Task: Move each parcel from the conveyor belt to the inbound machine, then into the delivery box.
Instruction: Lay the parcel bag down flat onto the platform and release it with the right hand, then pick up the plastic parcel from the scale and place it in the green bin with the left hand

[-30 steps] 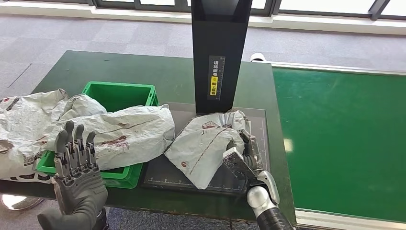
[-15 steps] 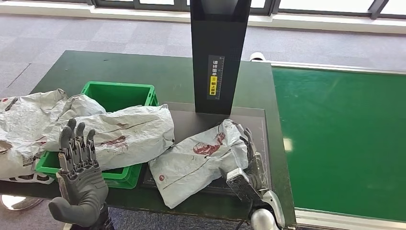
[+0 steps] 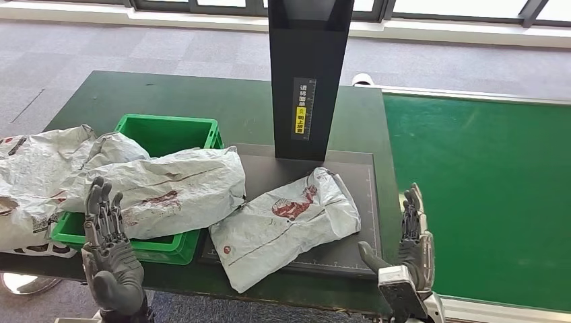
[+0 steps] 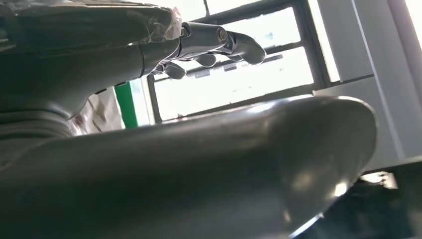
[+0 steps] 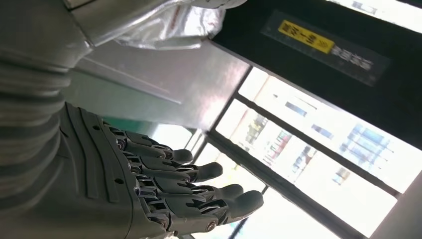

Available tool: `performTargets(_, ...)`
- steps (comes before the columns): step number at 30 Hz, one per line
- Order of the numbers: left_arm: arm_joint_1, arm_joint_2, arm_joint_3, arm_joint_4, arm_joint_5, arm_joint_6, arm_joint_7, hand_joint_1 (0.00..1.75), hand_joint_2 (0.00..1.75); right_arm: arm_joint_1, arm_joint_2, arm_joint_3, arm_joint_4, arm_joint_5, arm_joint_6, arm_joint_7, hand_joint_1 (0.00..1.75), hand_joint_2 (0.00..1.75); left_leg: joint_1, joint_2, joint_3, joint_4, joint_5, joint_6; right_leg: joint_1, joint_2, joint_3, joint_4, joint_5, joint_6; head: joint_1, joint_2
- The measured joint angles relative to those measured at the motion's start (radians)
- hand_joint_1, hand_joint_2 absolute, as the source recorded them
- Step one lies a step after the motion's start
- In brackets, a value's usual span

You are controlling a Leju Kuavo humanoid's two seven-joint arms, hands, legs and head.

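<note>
A crumpled grey parcel (image 3: 286, 223) with red print lies on the dark flat plate of the inbound machine (image 3: 350, 252), its near corner hanging over the plate's front edge. My right hand (image 3: 408, 245) is raised at the plate's right front corner, open and apart from the parcel; its spread fingers (image 5: 164, 189) show in the right wrist view too. My left hand (image 3: 108, 259) stands upright and open in front of the green delivery box (image 3: 161, 134), holding nothing. Another grey parcel (image 3: 172, 192) lies across the box.
The machine's black upright column (image 3: 306, 74) rises behind the plate. More grey parcels (image 3: 37, 175) are heaped at the table's left edge. The green conveyor belt (image 3: 485, 195) runs along the right side. Grey carpet lies beyond the table.
My right hand has let go of the parcel and drawn back to the right. The parcel slid toward the front left and now lies flat. My left hand sank a little.
</note>
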Motion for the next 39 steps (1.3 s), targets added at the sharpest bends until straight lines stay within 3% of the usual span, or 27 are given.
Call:
performTargets(4,-0.032,-0.008,-0.014,0.079,-0.155,-0.033,0.056,0.00,0.00,0.053,-0.018,0.007,-0.132,-0.050,-0.064,-0.027,0.00,1.75,0.000,0.000,0.000,0.000,0.000,0.000,0.000,0.000,0.000,0.000,0.000,0.000,0.000,0.000)
performTargets(9,-0.077,0.001,-0.061,0.190,-0.326,-0.025,0.066,0.00,0.00,0.080,-0.099,0.089,-0.204,-0.152,-0.122,-0.029,0.00,1.75,-0.001,0.001,0.001,0.000,0.000,0.000,-0.001,0.001,0.001,0.000,0.000,0.000,0.000,0.000)
performTargets(13,-0.102,0.007,-0.098,0.258,-0.451,0.027,0.103,0.00,1.75,0.077,-0.147,0.150,-0.225,-0.208,-0.151,-0.031,0.00,1.75,-0.001,0.001,0.001,0.000,0.000,0.000,-0.001,0.001,0.001,0.000,0.000,0.000,0.000,0.000)
performTargets(18,-0.158,0.014,-0.125,0.374,-0.583,0.070,0.174,0.00,1.75,0.075,-0.179,0.187,-0.258,-0.179,-0.179,-0.031,0.00,1.75,-0.001,0.001,0.001,0.000,0.000,0.000,-0.001,0.001,0.001,0.000,0.000,0.000,0.000,0.000)
performTargets(25,-0.223,0.016,-0.141,0.504,-0.691,0.049,0.250,0.00,1.75,0.074,-0.198,0.212,-0.281,-0.167,-0.182,-0.031,0.00,1.75,-0.001,0.000,0.000,0.000,0.000,0.000,-0.001,0.001,0.001,0.000,0.000,0.000,0.000,0.000)
performTargets(30,-0.326,0.009,-0.167,0.709,-0.822,-0.002,0.331,0.00,1.75,0.060,-0.210,0.241,-0.286,-0.159,-0.209,-0.031,0.00,1.75,-0.001,0.001,0.001,0.000,0.001,0.001,-0.001,0.001,0.001,0.000,0.001,0.001,0.000,0.000)
performTargets(38,-0.501,-0.021,-0.189,1.004,-0.828,-0.024,0.335,0.00,1.75,0.036,-0.214,0.264,-0.299,-0.143,-0.214,-0.031,0.00,1.75,-0.001,0.000,0.000,0.000,0.001,0.001,-0.001,0.000,0.001,0.000,0.002,0.001,0.000,0.000)
performTargets(39,-0.532,-0.027,-0.193,1.046,-0.822,-0.028,0.331,0.44,1.75,0.031,-0.213,0.264,-0.301,-0.136,-0.211,-0.031,0.00,1.75,-0.001,0.000,0.000,0.000,0.001,0.001,-0.001,0.000,0.001,0.000,0.002,0.001,0.000,0.000)
